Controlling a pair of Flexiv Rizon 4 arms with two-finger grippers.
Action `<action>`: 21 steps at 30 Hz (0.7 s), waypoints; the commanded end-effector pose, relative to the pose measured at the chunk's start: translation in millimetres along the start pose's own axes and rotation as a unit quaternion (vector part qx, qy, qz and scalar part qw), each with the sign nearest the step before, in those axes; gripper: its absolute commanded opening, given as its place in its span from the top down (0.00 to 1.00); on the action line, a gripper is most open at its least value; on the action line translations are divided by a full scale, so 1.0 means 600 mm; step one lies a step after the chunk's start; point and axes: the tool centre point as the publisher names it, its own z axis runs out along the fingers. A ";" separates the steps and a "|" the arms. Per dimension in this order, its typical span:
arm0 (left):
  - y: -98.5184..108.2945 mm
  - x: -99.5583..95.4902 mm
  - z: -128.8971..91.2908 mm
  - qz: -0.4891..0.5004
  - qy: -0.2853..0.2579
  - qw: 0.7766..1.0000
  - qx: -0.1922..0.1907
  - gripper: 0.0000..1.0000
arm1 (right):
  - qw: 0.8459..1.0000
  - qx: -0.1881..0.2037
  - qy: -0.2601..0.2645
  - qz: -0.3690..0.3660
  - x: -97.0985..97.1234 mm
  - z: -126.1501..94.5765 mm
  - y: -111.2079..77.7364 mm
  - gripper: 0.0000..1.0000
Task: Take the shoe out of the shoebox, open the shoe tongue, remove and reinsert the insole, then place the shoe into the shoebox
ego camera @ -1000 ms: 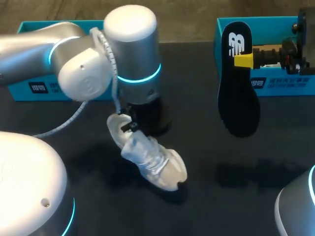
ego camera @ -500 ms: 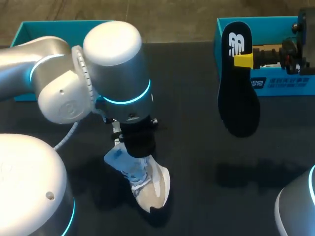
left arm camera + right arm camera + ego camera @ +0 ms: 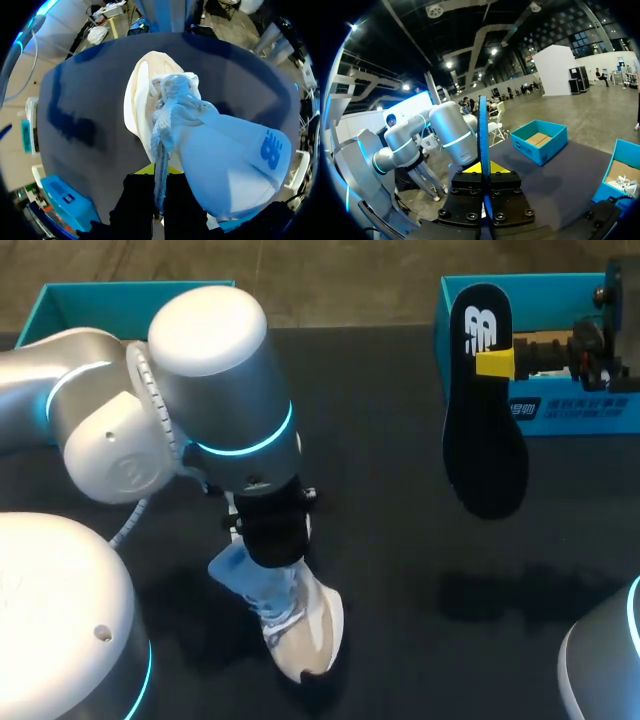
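At the far left edge of the table (image 3: 400, 570) stands one blue box (image 3: 120, 295). Our left arm (image 3: 215, 390) is over the table in front of it. Our left gripper (image 3: 159, 187) has its fingers narrow, pinching a strip of the upper of the white shoe (image 3: 300, 625) from two sides. The shoe is under the wrist, with its toe toward the near edge. Right of it lies a wide bare stretch of table. Then the black insole (image 3: 485, 440) hangs upright above the table, its upper part clamped by our right gripper (image 3: 497, 362), just before the second blue box (image 3: 570, 410) at the far right edge.
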 end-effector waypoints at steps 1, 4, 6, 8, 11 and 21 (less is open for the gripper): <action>-0.021 -0.019 0.011 0.036 0.017 0.999 -0.001 1.00 | 1.000 0.001 0.000 0.001 -0.001 0.003 0.001 1.00; -0.038 -0.030 0.014 0.053 0.025 0.998 -0.008 1.00 | 1.000 0.001 0.000 0.001 -0.001 0.003 0.001 1.00; -0.048 -0.038 0.018 0.061 0.030 0.998 -0.008 1.00 | 1.000 0.001 0.000 0.001 -0.001 0.003 0.001 1.00; -0.057 -0.046 0.023 0.065 0.032 0.997 -0.013 1.00 | 1.000 0.001 0.000 0.001 -0.001 0.003 0.001 1.00; -0.067 -0.056 0.033 0.065 0.037 0.997 -0.014 1.00 | 1.000 0.001 0.000 0.001 -0.001 0.003 0.001 1.00; -0.081 -0.065 0.050 0.079 0.037 0.996 -0.015 1.00 | 1.000 0.001 0.000 0.001 -0.001 0.003 0.001 1.00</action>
